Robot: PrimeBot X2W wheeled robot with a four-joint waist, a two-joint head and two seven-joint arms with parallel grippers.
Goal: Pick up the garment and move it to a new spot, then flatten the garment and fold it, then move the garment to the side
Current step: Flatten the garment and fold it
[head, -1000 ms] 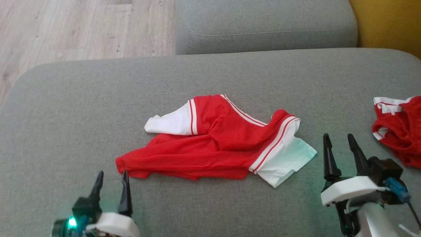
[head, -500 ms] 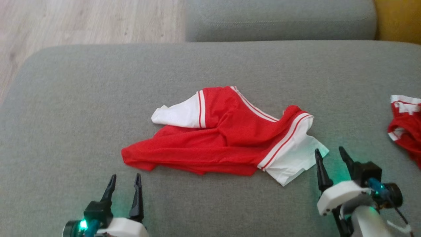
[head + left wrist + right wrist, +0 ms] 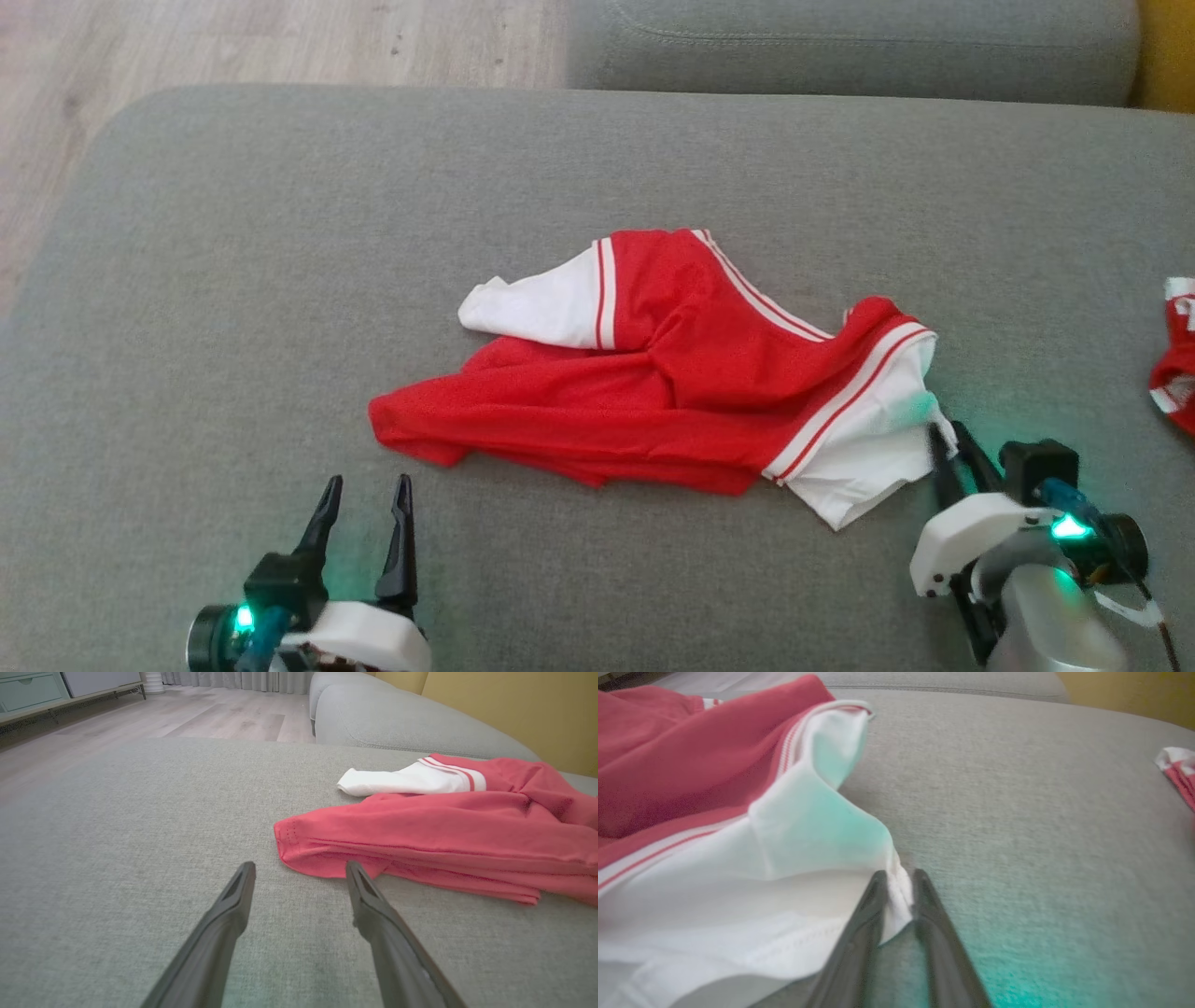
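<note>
Though blurred, R tool pinches garment hem.

Red garment w/ white sleeves, red-white stripe trim; grey sofa.

Left gripper: two long dark fingers, tapering to blunt points, flat inner faces. Black block at base; rounded white shell behind; green light and teal plug at side. Right gripper: same dark fingers, white shell, black block, green light; blue plug. Thin dark cable alongside. Forearm pale silver-grey, round.
</note>
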